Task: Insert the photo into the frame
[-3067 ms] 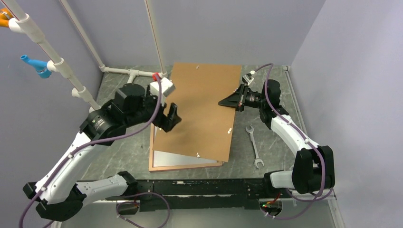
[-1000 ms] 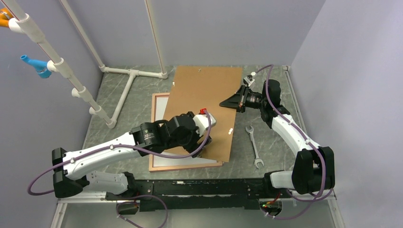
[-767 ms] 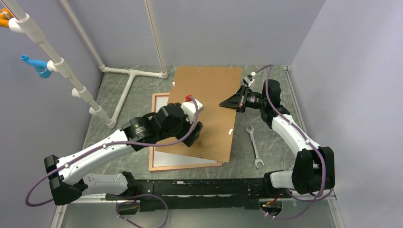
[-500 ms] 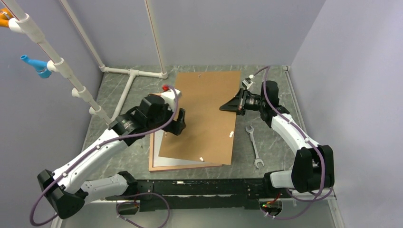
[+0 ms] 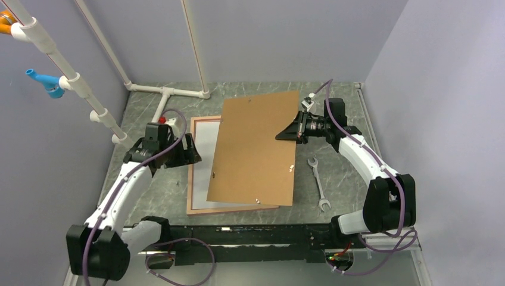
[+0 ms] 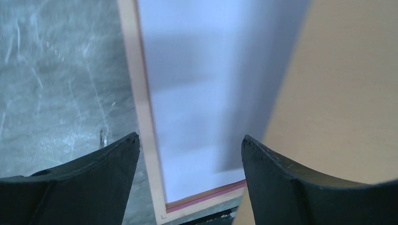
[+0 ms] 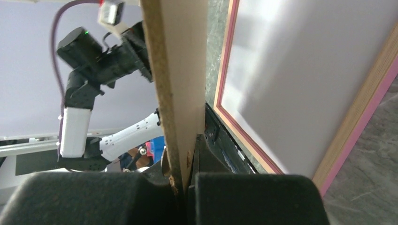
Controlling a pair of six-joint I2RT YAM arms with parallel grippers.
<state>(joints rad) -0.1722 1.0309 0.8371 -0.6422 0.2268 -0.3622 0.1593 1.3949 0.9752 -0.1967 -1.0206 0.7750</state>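
Note:
The frame (image 5: pixel 192 182) lies flat on the table, with narrow pinkish wood edges (image 6: pixel 136 93) (image 7: pixel 224 79). A plain white sheet (image 5: pixel 205 152) (image 6: pixel 202 93) (image 7: pixel 300 79) fills it; it looks like the photo lying back side up, with no printed side showing. My right gripper (image 5: pixel 281 133) (image 7: pixel 187 180) is shut on the right edge of the brown backing board (image 5: pixel 256 149) (image 7: pixel 176 70) (image 6: pixel 338 93). It holds the board tilted over the frame's right part. My left gripper (image 5: pixel 193 156) (image 6: pixel 190 140) hangs open and empty above the frame's left edge.
A wrench (image 5: pixel 318 182) lies on the table right of the board. White pipework (image 5: pixel 164 95) sits at the back left, and a slanted pipe with a blue fitting (image 5: pixel 44 83) runs along the left wall. Walls close in on three sides.
My left arm has drawn back from over the middle of the board to the frame's left edge. The board has swung in the right gripper, baring more of the white sheet.

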